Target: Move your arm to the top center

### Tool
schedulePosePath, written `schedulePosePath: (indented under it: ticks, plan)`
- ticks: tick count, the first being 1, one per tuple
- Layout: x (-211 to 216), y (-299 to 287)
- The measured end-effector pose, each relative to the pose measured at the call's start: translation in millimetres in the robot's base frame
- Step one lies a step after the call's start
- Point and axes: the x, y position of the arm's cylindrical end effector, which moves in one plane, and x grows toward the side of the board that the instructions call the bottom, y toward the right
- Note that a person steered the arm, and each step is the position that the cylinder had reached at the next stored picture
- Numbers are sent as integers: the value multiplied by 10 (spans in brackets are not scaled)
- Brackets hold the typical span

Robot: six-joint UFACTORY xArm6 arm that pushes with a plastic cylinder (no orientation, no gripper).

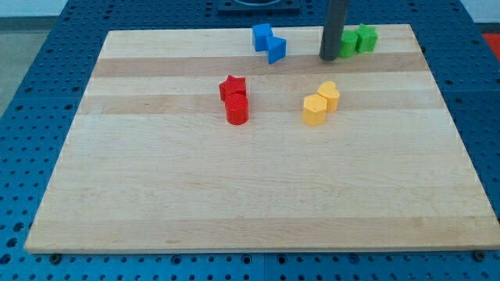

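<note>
Rig has no gripper, so nothing to call apart or closed: you've got a straight dark rod, and my tip (329,58) sits on the pale wooden board (234,195) near the view's top edge, right of centre.

Step in hand, as I read it: positioning only, no block to push. Tip is already in the top band but looks off to the view's right of the midline. Next move probably calls for a short slide toward the view's left, holding the same depth.

Watch the neighbours:
- Two green blocks (357,39), shapes hard to make out, just beside the rod on its right, the nearer one partly hidden behind it. Can't tell whether it's touching.
- Two blue blocks, angular shapes (269,42), close together, at the top centre. They sit in the target zone; overshoot left and you'd likely nudge them.
- Red star-shaped block (232,87) with a red cylinder (237,111) touching below it, mid-board, left of centre. Well apart from the tip.
- Yellow heart-like block (329,95) and a yellow hexagon-like block (314,110), touching, below the tip. Clear of a sideways move.

The gap between blue and green looks open, so stop in it.
</note>
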Motion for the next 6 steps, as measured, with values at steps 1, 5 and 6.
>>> schedulePosePath:
  ticks: [1,5,6]
  plan:
    - [-118,-5]
    - [-98,-513]
    - [-212,-519]
